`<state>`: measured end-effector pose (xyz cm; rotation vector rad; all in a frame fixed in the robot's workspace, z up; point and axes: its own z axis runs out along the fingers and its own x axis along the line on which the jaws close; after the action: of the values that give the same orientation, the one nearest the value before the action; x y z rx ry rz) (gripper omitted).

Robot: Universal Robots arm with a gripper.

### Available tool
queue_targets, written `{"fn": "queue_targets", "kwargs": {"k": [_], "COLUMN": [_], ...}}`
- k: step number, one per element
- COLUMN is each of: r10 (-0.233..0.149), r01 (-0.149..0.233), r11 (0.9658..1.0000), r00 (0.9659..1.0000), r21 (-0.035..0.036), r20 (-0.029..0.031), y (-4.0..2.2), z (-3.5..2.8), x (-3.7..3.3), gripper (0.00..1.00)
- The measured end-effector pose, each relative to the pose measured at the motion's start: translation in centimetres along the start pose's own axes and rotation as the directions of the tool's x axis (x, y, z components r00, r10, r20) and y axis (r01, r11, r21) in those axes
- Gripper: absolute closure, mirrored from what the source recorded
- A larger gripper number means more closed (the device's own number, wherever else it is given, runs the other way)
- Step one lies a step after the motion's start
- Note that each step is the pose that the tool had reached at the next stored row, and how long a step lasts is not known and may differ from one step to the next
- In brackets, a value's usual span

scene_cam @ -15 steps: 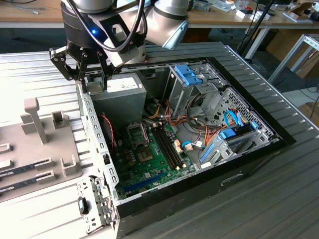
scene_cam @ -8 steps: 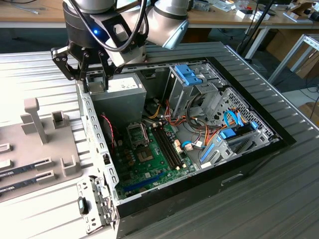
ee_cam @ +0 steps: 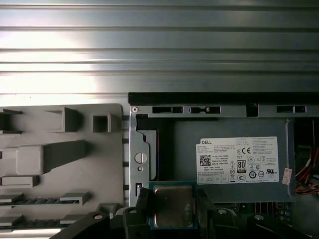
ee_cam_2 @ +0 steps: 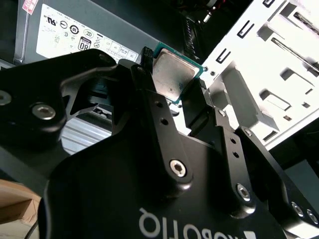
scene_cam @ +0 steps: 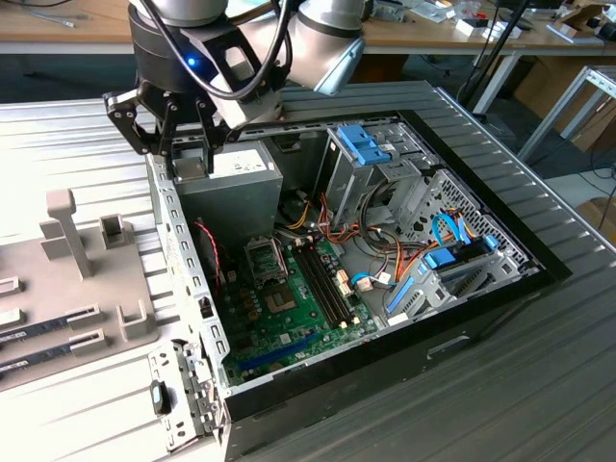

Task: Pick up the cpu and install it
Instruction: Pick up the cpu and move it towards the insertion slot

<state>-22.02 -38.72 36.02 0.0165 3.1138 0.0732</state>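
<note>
The cpu (ee_cam_2: 173, 73) is a small square chip with a silver-grey metal top and a green rim, and my gripper (ee_cam_2: 174, 82) is shut on its two opposite edges. In the first wrist view the cpu (ee_cam: 172, 205) hangs over the near edge of the grey power-supply box (ee_cam: 224, 164). In the exterior view my gripper (scene_cam: 189, 162) hovers above the case's back left corner, over the power-supply box (scene_cam: 236, 188). The dark socket frame (scene_cam: 266, 258) on the green motherboard (scene_cam: 308, 308) lies lower, toward the exterior view's right of the gripper.
The open computer case (scene_cam: 192, 279) lies on a ribbed metal table (scene_cam: 500, 385), with drive cages (scene_cam: 371, 159) and cable bundles (scene_cam: 385, 260) inside. A grey parts fixture (scene_cam: 77, 289) holding memory sticks (scene_cam: 58, 318) sits at the exterior view's left.
</note>
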Motion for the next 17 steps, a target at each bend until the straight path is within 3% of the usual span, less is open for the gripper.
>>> {"fn": "queue_targets", "kwargs": {"k": [17], "r10": [0.000], "r01": [0.000], "r11": [1.0000], "r00": [1.0000], "r21": [-0.0001], "r20": [0.0001], "y": [0.01], "z": [0.10], "x": [-0.98], "gripper": [0.53]}}
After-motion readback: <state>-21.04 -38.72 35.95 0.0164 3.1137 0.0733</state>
